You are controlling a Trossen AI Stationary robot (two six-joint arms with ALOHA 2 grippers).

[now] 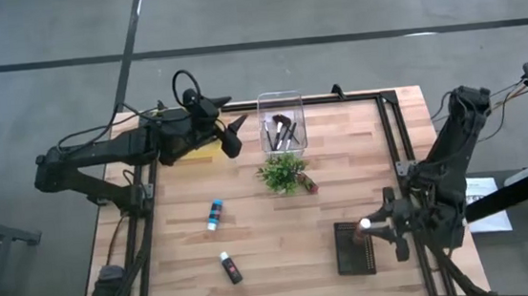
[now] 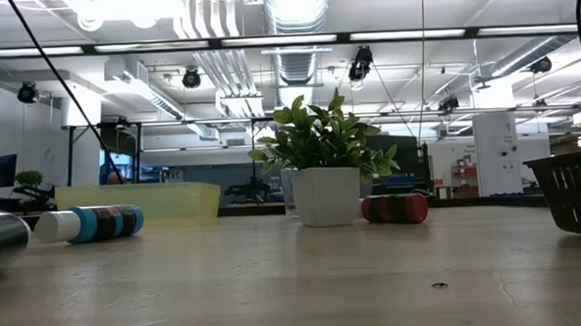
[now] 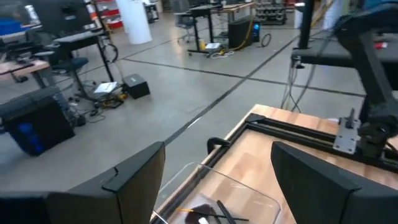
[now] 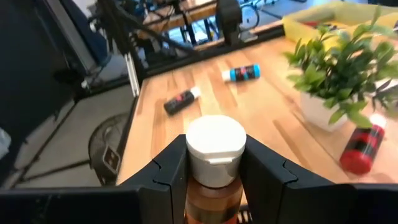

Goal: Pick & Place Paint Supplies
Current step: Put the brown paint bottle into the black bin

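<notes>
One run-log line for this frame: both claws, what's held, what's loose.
left claw: open, beside clear bin | right claw: shut on white-capped brown tube, over black basket | loose: blue tube, black tube, red tube

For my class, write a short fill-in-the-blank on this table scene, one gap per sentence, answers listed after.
1. The right pincer is shut on a brown tube with a ____ cap.
2. The left pincer hovers open beside the clear ____ holding the brushes.
3. The red tube lies next to the potted ____.
4. The tube with the blue band lies ____ on the table.

Answers: white; container; plant; flat
</notes>
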